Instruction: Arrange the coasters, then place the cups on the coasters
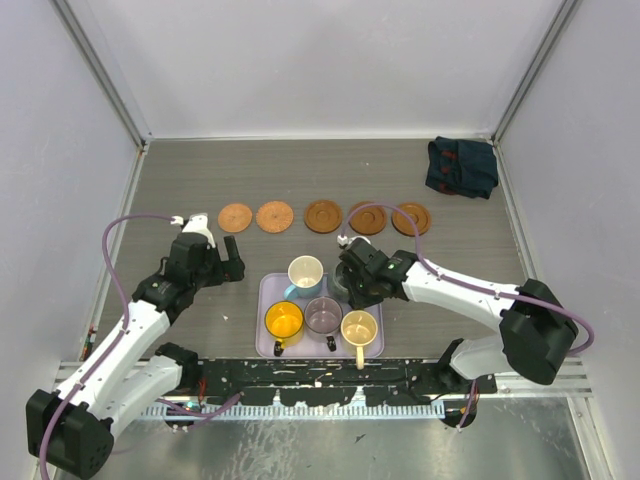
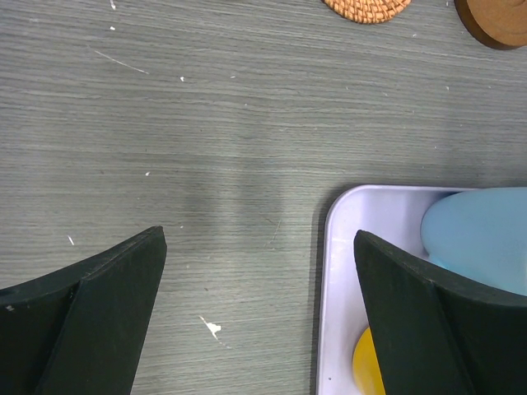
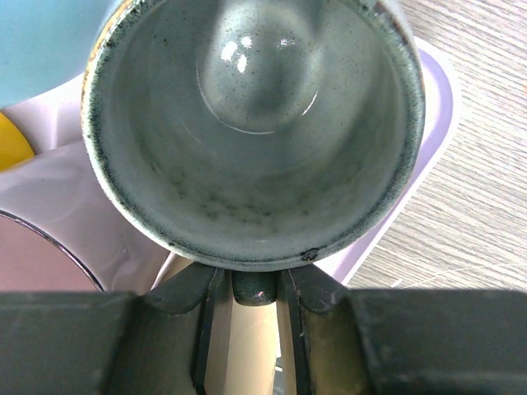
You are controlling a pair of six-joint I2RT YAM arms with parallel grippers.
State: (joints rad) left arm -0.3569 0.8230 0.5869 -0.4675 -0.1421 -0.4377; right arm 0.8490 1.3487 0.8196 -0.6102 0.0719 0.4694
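Right fingers (image 3: 206, 329) pinch grey-green cup (image 3: 247, 164) handle at tray (image 3: 435, 99) edge; left fingers (image 2: 90, 321) spread wide.

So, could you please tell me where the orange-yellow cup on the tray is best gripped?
Probably by the handle of the orange-yellow cup, coming from the near side: it points toward the arm bases, free of neighbours, while the purplish cup and the white-and-blue cup crowd the upright body.

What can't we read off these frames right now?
Top view: grey-green cup mostly hidden under the right pincer.
Right wrist: its handle sits between the fingers; whether they touch it is unclear.
Left wrist: blue cup cut off by the frame edge and left pincer; two coasters clipped at top.
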